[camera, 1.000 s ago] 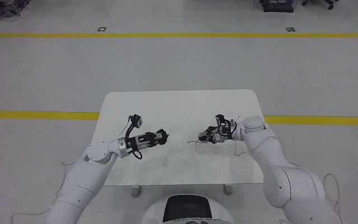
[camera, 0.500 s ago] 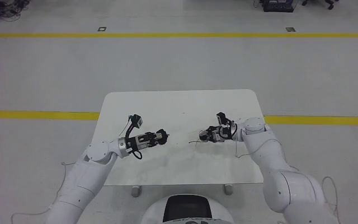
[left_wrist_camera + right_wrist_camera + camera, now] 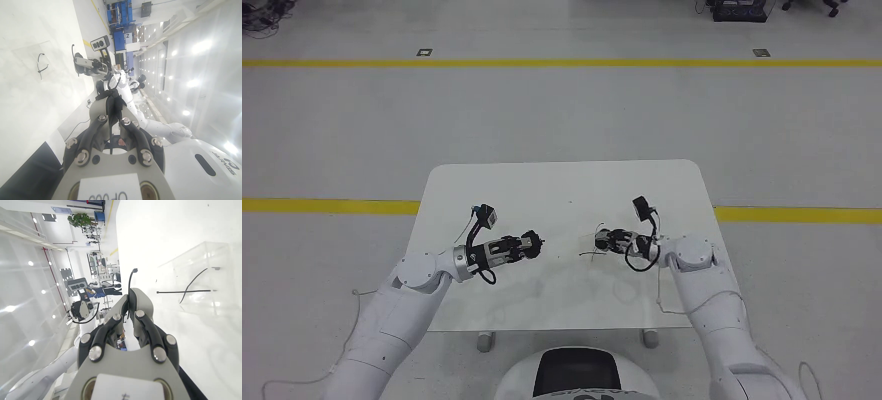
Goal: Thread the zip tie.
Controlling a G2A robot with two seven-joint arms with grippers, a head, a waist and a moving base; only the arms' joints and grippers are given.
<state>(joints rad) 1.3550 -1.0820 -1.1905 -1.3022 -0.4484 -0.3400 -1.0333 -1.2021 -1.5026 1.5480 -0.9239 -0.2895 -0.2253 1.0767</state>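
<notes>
**A:** What is different from a second ago?

**B:** The right arm. Its elbow swings in toward the body and the wrist rolls over. That puts the right end effector (image 3: 604,240) slightly nearer the left end effector (image 3: 532,241). The left arm holds its place.

**A:** Where is the zip tie?

**B:** The zip tie (image 3: 129,285) is clamped between the right end effector's fingers. Its strap curves out past the tips with the head end free, held in the air above the desk (image 3: 562,185).

**A:** And the left side?

**B:** Its fingers are pressed together. I cannot tell whether anything sits between them.

**A:** What does that mean for the threading?

**B:** It looks to me like an alignment step, with the tie being turned to face the other arm. The two end effectors are apart and nothing is threaded yet. Two spare zip ties (image 3: 189,291) lie crossed in a clear tray (image 3: 217,255) on the desk.
</notes>
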